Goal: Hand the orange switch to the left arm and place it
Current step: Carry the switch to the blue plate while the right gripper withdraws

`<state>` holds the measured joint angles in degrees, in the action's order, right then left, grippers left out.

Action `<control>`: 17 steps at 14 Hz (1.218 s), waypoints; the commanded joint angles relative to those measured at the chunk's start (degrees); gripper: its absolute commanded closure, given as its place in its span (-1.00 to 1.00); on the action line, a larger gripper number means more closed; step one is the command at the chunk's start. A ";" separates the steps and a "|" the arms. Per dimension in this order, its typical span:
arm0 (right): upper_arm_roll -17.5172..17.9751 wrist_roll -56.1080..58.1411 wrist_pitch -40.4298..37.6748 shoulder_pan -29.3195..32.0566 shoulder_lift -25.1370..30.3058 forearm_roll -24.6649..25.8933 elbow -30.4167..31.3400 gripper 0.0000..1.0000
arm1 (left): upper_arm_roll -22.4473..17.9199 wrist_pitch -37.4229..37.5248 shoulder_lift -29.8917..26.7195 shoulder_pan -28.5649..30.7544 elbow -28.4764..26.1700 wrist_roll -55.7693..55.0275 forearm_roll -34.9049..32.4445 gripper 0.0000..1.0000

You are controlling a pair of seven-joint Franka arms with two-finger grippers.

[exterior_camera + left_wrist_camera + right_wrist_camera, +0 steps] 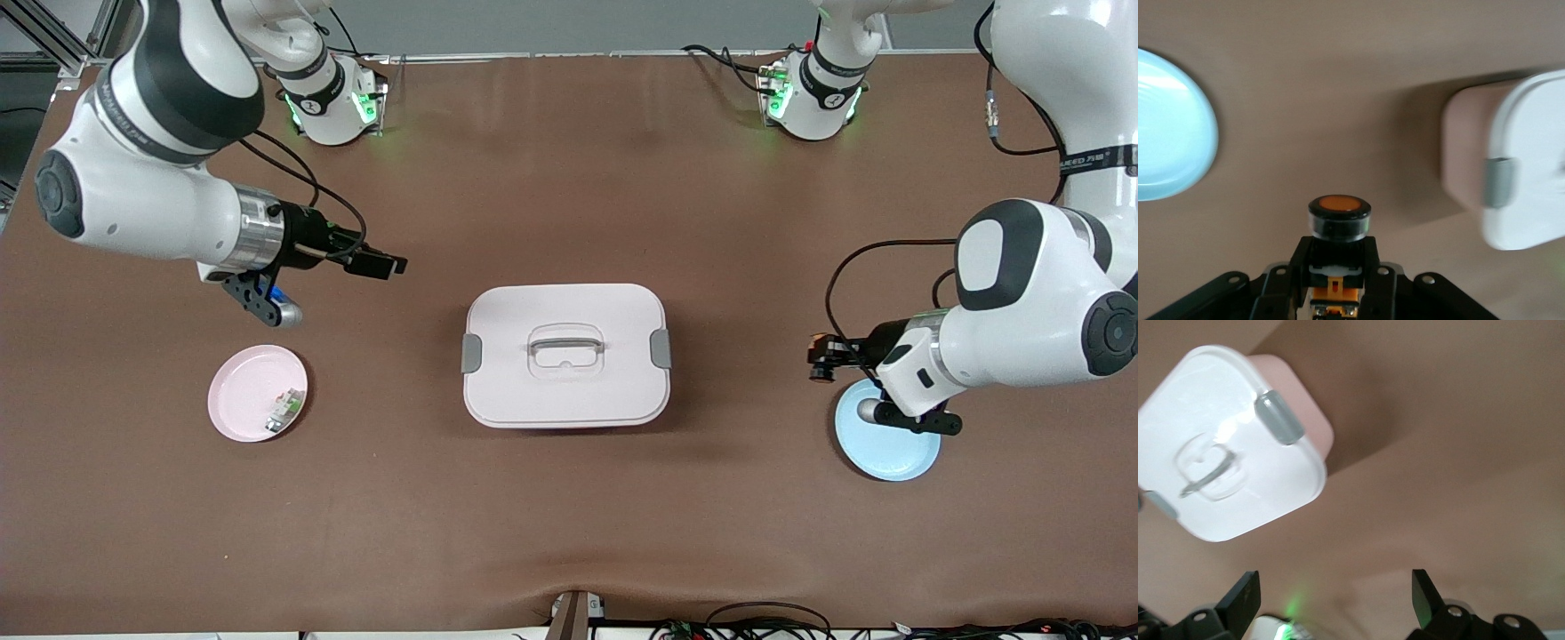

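Two claws worked this bench (569, 533), and only one carried anything. The left claw (825, 357) was clamped on the orange switch (820, 356), holding it up over bare brown surface just beside the pale blue plate (889, 453), at the left arm's end of the bench. In the left wrist view the switch (1339, 217) showed as a short black cylinder with a glossy orange cap, its squarer black body with orange markings pinched between the fingers (1373, 267).

By the look of it, the switch would be light and rigid, hard plastic that will not deform; the rounded cap looked smooth and likely to slip, so the flat-sided body seemed the safer place to take hold. For a handover, the cap end stuck out free of the left claw and was probably the only part the other claw could reach.

The right claw (378, 263) hung with its jaws spread wide and nothing between them, over the bench toward the right arm's end, above and apart from the pink plate (240, 391). That plate held a small green-and-white part (284, 411).

Between the two arms sat the box (566, 356), a white rounded-rectangular container with a smooth glossy lid, grey side clips and a grey handle recessed in its top. It stood tall enough, I judged, that any crossing would need to go above it or around it. The bench cover was a plain brown mat, slightly rippled at the edge nearest the front camera.
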<state>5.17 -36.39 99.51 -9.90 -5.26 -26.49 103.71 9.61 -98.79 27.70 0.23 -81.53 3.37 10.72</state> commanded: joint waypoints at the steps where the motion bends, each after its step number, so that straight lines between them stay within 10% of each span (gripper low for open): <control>1: 0.19 8.32 4.28 1.80 5.69 4.86 8.59 -1.00 | 0.32 0.10 -0.02 2.05 -1.35 4.52 -3.25 1.00; 10: 0.19 29.41 4.30 12.17 15.19 18.58 14.77 -1.00 | 0.41 -6.40 5.43 10.31 -3.01 23.23 -6.94 1.00; 17: 0.19 33.31 -6.59 18.77 15.37 21.74 3.89 -1.00 | 0.41 -12.02 8.68 12.69 -3.54 40.17 -12.30 1.00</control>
<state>4.44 -3.34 96.62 7.83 10.10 -6.98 112.08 9.53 -108.92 36.24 12.49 -84.47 37.16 -0.04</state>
